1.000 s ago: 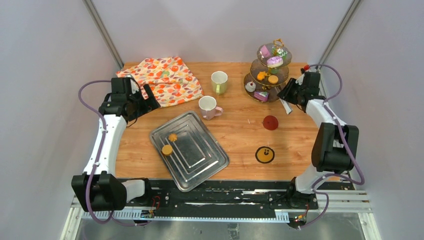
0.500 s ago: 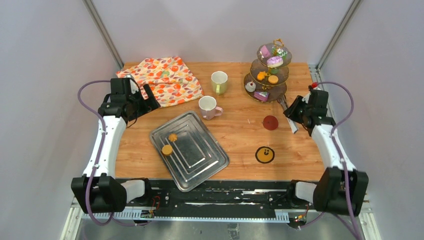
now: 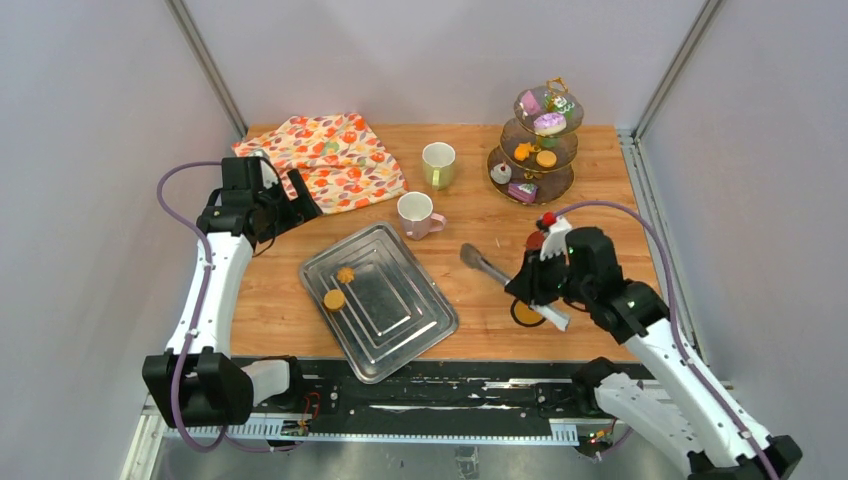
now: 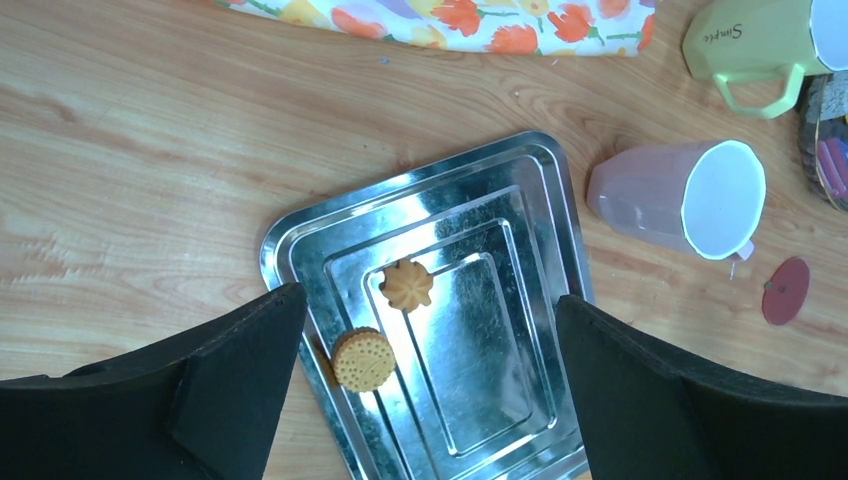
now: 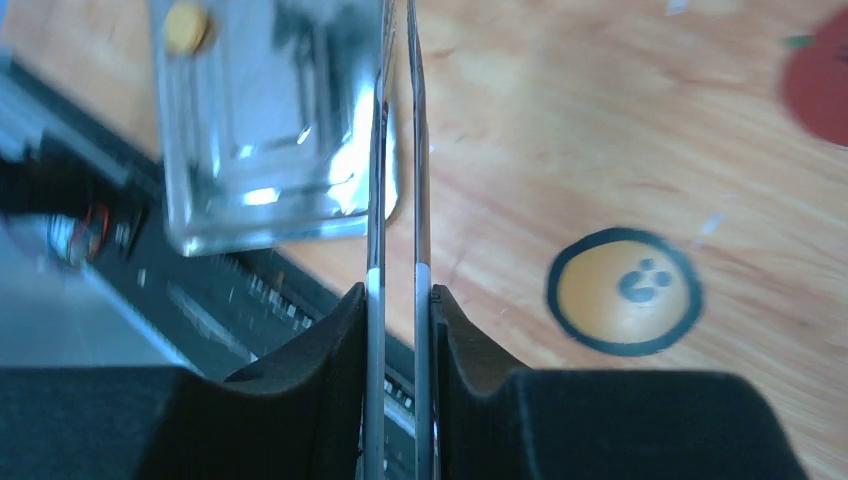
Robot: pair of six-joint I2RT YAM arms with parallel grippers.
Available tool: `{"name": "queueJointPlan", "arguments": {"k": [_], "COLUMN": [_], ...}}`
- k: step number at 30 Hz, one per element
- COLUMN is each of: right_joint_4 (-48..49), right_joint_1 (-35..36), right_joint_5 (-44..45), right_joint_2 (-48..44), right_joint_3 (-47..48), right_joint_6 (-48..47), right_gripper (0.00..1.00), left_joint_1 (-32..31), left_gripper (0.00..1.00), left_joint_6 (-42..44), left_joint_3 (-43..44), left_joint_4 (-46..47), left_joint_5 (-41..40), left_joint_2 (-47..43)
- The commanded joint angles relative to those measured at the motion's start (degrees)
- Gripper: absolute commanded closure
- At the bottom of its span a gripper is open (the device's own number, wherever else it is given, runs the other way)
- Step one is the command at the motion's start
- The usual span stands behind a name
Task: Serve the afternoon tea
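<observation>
Right hand (image 5: 398,305) grips one pair of tongs (image 3: 483,265); left hand (image 4: 425,298) gapes empty; tray (image 4: 300,232) bears two cookies (image 4: 407,285) (image 4: 362,358).

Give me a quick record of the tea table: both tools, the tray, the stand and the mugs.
left tool: open, holding nothing
right tool: closed on the tongs, whose tips point toward the tray
tray: holds a flower-shaped cookie and a round cookie
tiered stand: pastries on all three tiers
pink mug: on the table, off the tray
green mug: on the table, behind the pink one
</observation>
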Motion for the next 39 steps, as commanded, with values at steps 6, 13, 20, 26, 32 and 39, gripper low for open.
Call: {"name": "queueJointPlan", "arguments": {"k": [6,13,20,26,32,39], "right_joint_4": [-2.84,7.40,14.43,16.38,18.29,19.67], "right_joint_1": [28.42,41.44,45.98,48.36,49.21,49.42], "right_joint_5": [8.02,14.39,14.38,16.30,19.87,23.02], "right_joint_2": [7.67,29.83,42.89,48.06,50.94,51.93], "right_joint_3": [5.49,16.49,22.10,23.26,23.56,24.41], "right_joint_6": [-3.41,-9.72,-12.99,-14.43,-14.57,-13.91], "right_gripper": [0.99,0.88,0.75,0.69,0.66,0.62], "left_joint_1": [-0.28,-0.24,-0.17,-0.15,-0.20,-0.13], "left_gripper": [0.00,0.00,0.00,0.01,0.01,0.01], "left_joint_6": [-0.53,-0.10,0.82,1.42,1.38,1.92], "left_joint_3": [-0.53,0.27,0.45,0.36,0.48,0.58], "left_joint_4": [0.87,-1.24,-2.54,-2.72,-2.62,-2.72], "left_joint_5": [0.14,-2.37,-3.74,-4.75,-4.67,-5.11], "left_joint_2": [-1.84,-2.20,-2.80,-2.84,-2.22,-2.35]}}
